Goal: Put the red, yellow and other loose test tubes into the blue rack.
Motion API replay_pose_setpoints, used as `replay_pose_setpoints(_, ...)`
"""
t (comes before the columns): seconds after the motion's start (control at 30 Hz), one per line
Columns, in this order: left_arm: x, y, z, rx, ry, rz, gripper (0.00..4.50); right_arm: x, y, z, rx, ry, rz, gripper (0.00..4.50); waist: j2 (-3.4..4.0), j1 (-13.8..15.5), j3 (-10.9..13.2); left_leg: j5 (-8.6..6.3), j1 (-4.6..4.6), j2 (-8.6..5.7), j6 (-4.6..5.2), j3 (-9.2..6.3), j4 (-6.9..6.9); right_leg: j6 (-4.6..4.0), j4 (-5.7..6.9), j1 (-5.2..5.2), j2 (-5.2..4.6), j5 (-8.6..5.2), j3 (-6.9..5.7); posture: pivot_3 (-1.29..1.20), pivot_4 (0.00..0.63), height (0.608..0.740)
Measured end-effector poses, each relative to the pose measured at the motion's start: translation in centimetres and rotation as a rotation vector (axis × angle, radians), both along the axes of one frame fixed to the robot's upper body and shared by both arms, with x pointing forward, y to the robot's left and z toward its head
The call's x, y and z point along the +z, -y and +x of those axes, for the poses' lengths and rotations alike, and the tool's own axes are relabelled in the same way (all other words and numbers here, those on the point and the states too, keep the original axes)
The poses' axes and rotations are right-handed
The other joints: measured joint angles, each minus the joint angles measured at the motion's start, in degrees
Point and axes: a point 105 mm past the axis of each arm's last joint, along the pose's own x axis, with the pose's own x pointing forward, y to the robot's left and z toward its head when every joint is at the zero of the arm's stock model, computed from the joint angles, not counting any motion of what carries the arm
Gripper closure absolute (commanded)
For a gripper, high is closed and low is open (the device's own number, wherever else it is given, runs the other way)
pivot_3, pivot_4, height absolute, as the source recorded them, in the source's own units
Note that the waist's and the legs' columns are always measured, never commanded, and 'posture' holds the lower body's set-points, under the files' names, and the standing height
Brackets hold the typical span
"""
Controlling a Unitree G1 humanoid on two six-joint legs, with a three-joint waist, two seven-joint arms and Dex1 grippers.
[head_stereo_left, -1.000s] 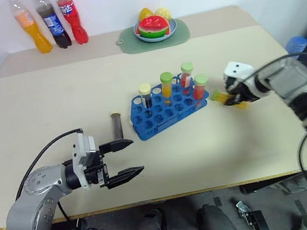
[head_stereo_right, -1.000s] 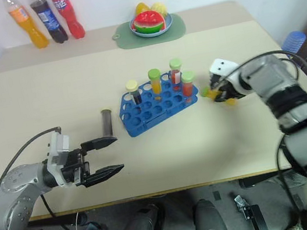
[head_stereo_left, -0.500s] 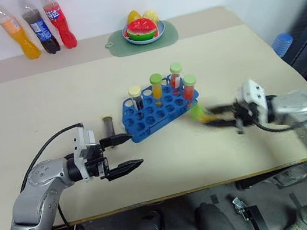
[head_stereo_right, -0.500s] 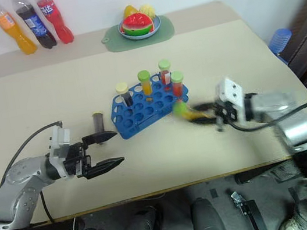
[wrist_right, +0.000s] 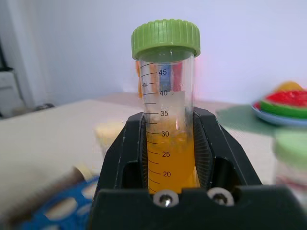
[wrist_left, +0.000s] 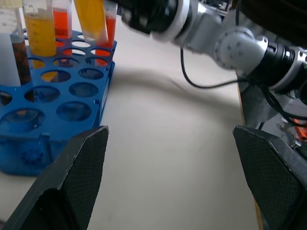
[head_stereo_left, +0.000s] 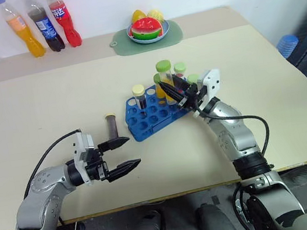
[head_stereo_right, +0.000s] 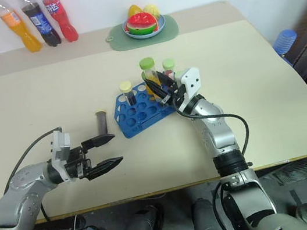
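Swung in from the bench's right side, right tool (head_stereo_left: 174, 89) clamps the green-capped yellow test tube (head_stereo_left: 165, 77) above the blue rack (head_stereo_left: 147, 115); left tool (head_stereo_left: 123, 153) gapes wide, empty.

Plastic and matt surfaces

Clear glossy plastic forms the yellow tube (wrist_right: 167, 120); the blue rack (head_stereo_left: 153, 112) is glossy plastic, the table (head_stereo_left: 51, 102) matt.

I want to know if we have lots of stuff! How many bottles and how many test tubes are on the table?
Plastic soda bottles: 3
Clear capped test tubes standing in the blue plastic rack: 4
Green-capped tube of yellow liquid held in the right end effector: 1
Dark tube lying on the beige table: 1
Total: 9
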Motion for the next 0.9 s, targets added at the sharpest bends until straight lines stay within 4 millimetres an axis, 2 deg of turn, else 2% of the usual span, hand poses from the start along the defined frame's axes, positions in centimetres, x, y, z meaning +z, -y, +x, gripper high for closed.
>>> replay_pose_setpoints(0.03,0.0,0.0,0.0,0.003,0.001,0.000,0.22,-0.7,0.0,0.0,-0.006,-0.005,-0.001,3.70,0.00,-0.07,0.00,0.01,0.00,0.00,-0.02,0.01,-0.01,0.00,0.03,0.01,0.00,0.00,0.00,0.00,0.150,0.740)
replay_pose_setpoints(0.23,-0.2,-0.4,-0.2,0.029,-0.005,0.000,0.22,-1.2,-0.3,0.4,-0.011,0.023,-0.003,3.70,0.00,0.02,-0.04,-0.04,0.29,0.02,0.07,0.03,-0.03,-0.01,0.06,0.09,0.01,-0.01,0.01,0.00,0.150,0.740)
replay_pose_setpoints(0.37,-0.2,-0.5,-0.3,0.037,-0.003,0.001,0.22,-2.6,-0.8,0.9,-0.017,-0.005,-0.003,3.70,0.00,-0.02,-0.04,-0.13,0.39,0.02,0.22,0.03,-0.04,-0.01,0.07,0.15,0.03,-0.01,0.02,0.00,0.150,0.740)
replay_pose_setpoints(0.5,-0.1,-0.3,-0.3,0.040,0.006,-0.004,0.22,-2.6,-1.6,1.5,-0.015,0.005,-0.002,3.70,0.01,-0.81,-0.05,-0.11,0.62,0.13,0.19,0.05,-0.14,-0.07,0.08,0.33,0.13,-0.03,0.09,0.00,0.150,0.740)
replay_pose_setpoints(0.57,-0.1,-0.3,-0.3,0.047,0.006,-0.006,0.22,-2.7,-1.7,1.4,0.006,0.009,-0.010,2.68,0.01,-1.15,-0.06,-0.12,0.62,0.13,0.19,0.05,-0.14,-0.08,0.08,0.34,0.13,-0.03,0.09,0.00,0.150,0.740)
replay_pose_setpoints(0.6,-0.1,-0.2,-0.3,0.056,0.005,-0.011,0.22,-2.8,-1.5,1.3,0.015,0.017,-0.023,2.38,0.01,-1.21,-0.06,-0.12,0.62,0.12,0.20,0.05,-0.14,-0.08,0.07,0.34,0.12,-0.03,0.09,0.00,0.150,0.740)
replay_pose_setpoints(0.73,0.2,-0.3,-0.3,0.108,-0.028,-0.052,0.22,-4.7,-0.3,0.0,0.028,0.002,-0.121,0.39,0.03,-1.01,-0.04,-0.13,0.54,0.11,0.21,0.04,-0.15,-0.08,0.07,0.25,0.10,-0.04,0.09,0.00,0.150,0.740)
replay_pose_setpoints(0.9,2.1,-1.3,-0.1,0.229,-0.053,-0.139,0.22,-3.0,2.4,-2.8,0.057,0.027,-0.255,0.39,0.00,-0.24,-0.06,-0.14,0.50,0.10,0.23,0.05,-0.10,-0.07,0.07,0.22,0.00,-0.04,0.12,0.00,0.150,0.740)
